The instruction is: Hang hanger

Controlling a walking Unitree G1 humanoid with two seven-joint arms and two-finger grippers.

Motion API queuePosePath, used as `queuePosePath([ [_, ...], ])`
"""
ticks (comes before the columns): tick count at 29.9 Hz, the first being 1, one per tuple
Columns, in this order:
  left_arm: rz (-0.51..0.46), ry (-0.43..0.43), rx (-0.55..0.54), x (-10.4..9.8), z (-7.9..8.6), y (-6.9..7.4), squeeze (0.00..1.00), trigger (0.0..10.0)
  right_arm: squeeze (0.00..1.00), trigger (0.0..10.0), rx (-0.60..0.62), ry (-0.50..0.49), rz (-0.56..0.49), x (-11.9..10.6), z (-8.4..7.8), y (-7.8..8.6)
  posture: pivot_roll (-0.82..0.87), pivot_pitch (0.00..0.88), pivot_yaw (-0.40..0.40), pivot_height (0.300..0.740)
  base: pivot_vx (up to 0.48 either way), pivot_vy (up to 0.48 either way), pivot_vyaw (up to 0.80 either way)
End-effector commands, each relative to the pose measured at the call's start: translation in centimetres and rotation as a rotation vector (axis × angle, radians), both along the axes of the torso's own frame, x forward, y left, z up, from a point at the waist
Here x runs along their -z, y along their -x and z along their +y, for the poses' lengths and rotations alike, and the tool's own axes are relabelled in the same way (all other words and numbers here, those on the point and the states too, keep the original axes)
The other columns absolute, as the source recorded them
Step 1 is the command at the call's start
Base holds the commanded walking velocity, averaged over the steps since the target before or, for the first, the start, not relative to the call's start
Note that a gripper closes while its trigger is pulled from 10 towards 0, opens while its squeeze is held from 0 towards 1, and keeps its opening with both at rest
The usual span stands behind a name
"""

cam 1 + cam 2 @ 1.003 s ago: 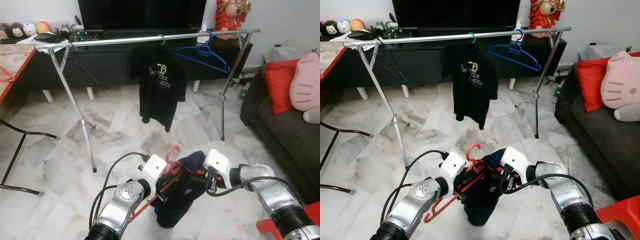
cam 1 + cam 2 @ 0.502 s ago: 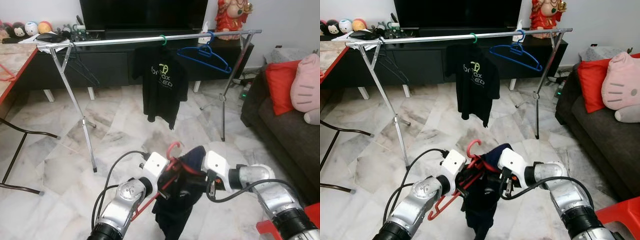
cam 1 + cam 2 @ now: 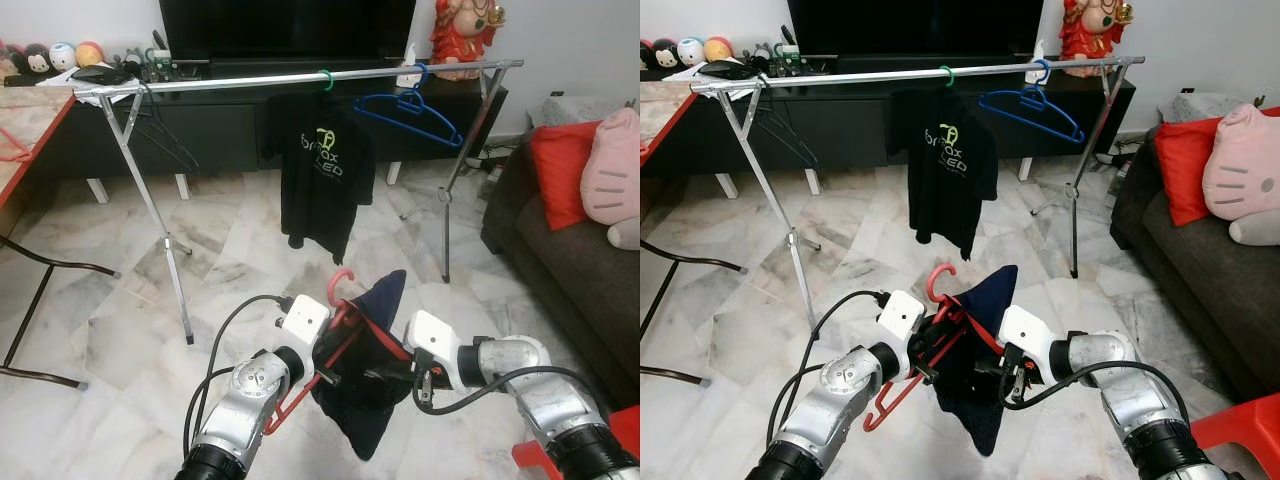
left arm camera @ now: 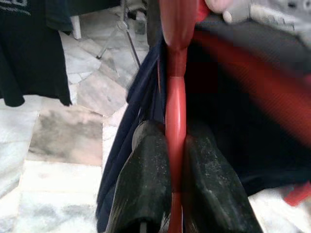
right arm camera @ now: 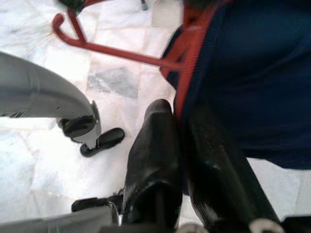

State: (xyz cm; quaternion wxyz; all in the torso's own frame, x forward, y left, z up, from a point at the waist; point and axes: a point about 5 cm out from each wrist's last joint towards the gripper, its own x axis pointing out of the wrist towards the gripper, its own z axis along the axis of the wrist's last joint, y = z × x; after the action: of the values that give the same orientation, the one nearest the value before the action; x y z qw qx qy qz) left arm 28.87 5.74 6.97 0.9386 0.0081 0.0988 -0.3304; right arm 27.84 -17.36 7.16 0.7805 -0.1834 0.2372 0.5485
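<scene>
Left wrist view gives me the clearest read: the left gripper point(image 4: 176, 165) has both black fingers pinched tight on the shaft of the red hanger point(image 4: 175, 97), with the dark navy garment point(image 4: 228, 121) draped over it. From the head cameras I see that hanger point(image 3: 340, 300) held low in front of the robot, between the two arms, its hook pointing up and tilted, well below and short of the silver clothes rail point(image 3: 300, 78). My right gripper point(image 5: 182, 145) sits at the other side of the garment; its fingers are closed together on the navy cloth right by the hanger's red arm. On the rail hangs a black T-shirt point(image 3: 322, 185) on a green hook, and beside it a bare blue hanger point(image 3: 410, 108) nearer the right-hand legs. Behind the rail stands a dark TV cabinet point(image 3: 210, 125). A dark sofa point(image 3: 570, 260) with a red cushion point(image 3: 558, 165) sits off to the right, on the marble floor point(image 3: 120, 300).
</scene>
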Motion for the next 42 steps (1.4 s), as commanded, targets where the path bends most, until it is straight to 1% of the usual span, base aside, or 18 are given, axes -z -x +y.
queuePosePath([
  [1, -0.054, 0.045, -0.006, -1.3, -0.5, -0.6, 0.0, 10.0, 1.0, 10.0, -0.012, 0.014, -0.001, 0.0, -0.2, 0.2, -0.01, 0.0, -0.081, 0.74, 0.0, 0.0, 0.0],
  [9, -0.077, 0.07, -0.031, -1.8, -0.3, -0.9, 0.0, 10.0, 1.0, 10.0, -0.014, 0.033, -0.001, 0.0, -0.4, 0.3, -0.01, 0.0, -0.082, 0.74, 0.0, 0.0, 0.0],
  [11, -0.076, 0.07, -0.012, -1.7, -0.4, -0.8, 0.0, 10.0, 1.0, 10.0, -0.001, 0.042, -0.032, -0.2, -0.6, 0.1, -0.01, 0.0, -0.082, 0.74, 0.0, 0.0, 0.0],
  [13, -0.07, 0.055, 0.021, -1.5, -0.3, -0.6, 0.0, 10.0, 1.0, 10.0, 0.045, 0.033, -0.053, -0.7, -1.0, -0.4, -0.01, 0.0, -0.083, 0.74, 0.0, 0.0, 0.0],
  [15, -0.061, 0.045, 0.046, -1.2, -0.1, -0.3, 0.0, 10.0, 1.0, 10.0, 0.058, 0.076, -0.098, -1.1, -1.7, -0.8, -0.01, 0.0, -0.083, 0.74, 0.0, 0.0, 0.0],
  [16, -0.06, 0.03, 0.058, -1.1, 0.0, -0.2, 0.0, 10.0, 1.0, 10.0, 0.068, 0.08, -0.112, -1.4, -2.0, -0.9, -0.01, 0.0, -0.083, 0.74, 0.0, 0.0, 0.0],
  [19, -0.051, 0.0, 0.095, -0.8, 0.2, 0.1, 0.0, 10.0, 1.0, 10.0, 0.097, 0.069, -0.142, -2.1, -2.5, -1.3, -0.01, 0.0, -0.083, 0.74, 0.0, 0.0, 0.0],
  [22, -0.034, -0.043, 0.131, -0.2, 0.7, 0.4, 0.0, 10.0, 1.0, 10.0, 0.1, 0.056, -0.181, -3.2, -2.9, -1.7, -0.01, 0.0, -0.083, 0.74, 0.0, 0.0, 0.0],
  [27, -0.017, -0.062, 0.191, 0.1, 0.8, 0.7, 0.0, 10.0, 1.0, 10.0, 0.062, 0.046, -0.22, -4.2, -3.3, -1.8, -0.01, 0.0, -0.083, 0.74, 0.0, 0.0, 0.0],
  [28, -0.01, -0.064, 0.217, 0.1, 0.7, 0.8, 0.0, 10.0, 1.0, 10.0, 0.042, 0.036, -0.223, -4.5, -3.3, -1.9, -0.02, 0.0, -0.077, 0.74, 0.0, 0.0, 0.0],
  [32, -0.002, -0.082, 0.265, 0.2, 0.5, 1.2, 0.0, 10.0, 1.0, 10.0, -0.005, 0.016, -0.233, -4.8, -3.0, -1.9, -0.02, 0.0, -0.078, 0.74, 0.0, 0.0, 0.0],
  [33, 0.0, -0.085, 0.297, 0.3, 0.4, 1.4, 0.0, 10.0, 1.0, 10.0, -0.047, 0.014, -0.237, -4.9, -2.8, -1.9, -0.03, 0.0, -0.075, 0.74, 0.0, 0.0, 0.0],
  [34, 0.002, -0.086, 0.344, 0.2, 0.2, 1.7, 0.0, 10.0, 1.0, 10.0, -0.104, 0.016, -0.24, -4.9, -2.4, -1.8, -0.03, 0.0, -0.075, 0.74, 0.0, 0.0, 0.0],
  [35, 0.001, -0.088, 0.364, 0.1, 0.1, 1.8, 0.0, 10.0, 1.0, 10.0, -0.126, 0.021, -0.244, -4.9, -2.3, -1.8, -0.03, 0.0, -0.075, 0.74, 0.0, 0.0, 0.0],
  [37, 0.001, -0.089, 0.386, 0.0, 0.0, 1.9, 0.0, 10.0, 1.0, 10.0, -0.147, 0.026, -0.247, -4.9, -2.2, -1.8, -0.03, 0.0, -0.075, 0.74, 0.0, 0.0, 0.0],
  [39, 0.004, -0.071, 0.444, -0.5, -0.2, 2.2, 0.0, 10.0, 1.0, 10.0, -0.186, 0.054, -0.248, -4.9, -2.0, -2.1, -0.02, 0.0, -0.076, 0.74, 0.0, 0.0, 0.0],
  [41, 0.01, -0.075, 0.471, -0.6, -0.2, 2.3, 0.0, 10.0, 1.0, 10.0, -0.193, 0.07, -0.257, -4.9, -2.0, -2.3, -0.02, 0.0, -0.076, 0.74, 0.0, 0.0, 0.0],
  [42, 0.014, -0.08, 0.488, -0.6, -0.2, 2.4, 0.0, 10.0, 0.0, 10.0, -0.208, 0.088, -0.259, -4.9, -2.1, -2.3, -0.02, 0.0, -0.076, 0.74, 0.0, 0.0, 0.0],
])
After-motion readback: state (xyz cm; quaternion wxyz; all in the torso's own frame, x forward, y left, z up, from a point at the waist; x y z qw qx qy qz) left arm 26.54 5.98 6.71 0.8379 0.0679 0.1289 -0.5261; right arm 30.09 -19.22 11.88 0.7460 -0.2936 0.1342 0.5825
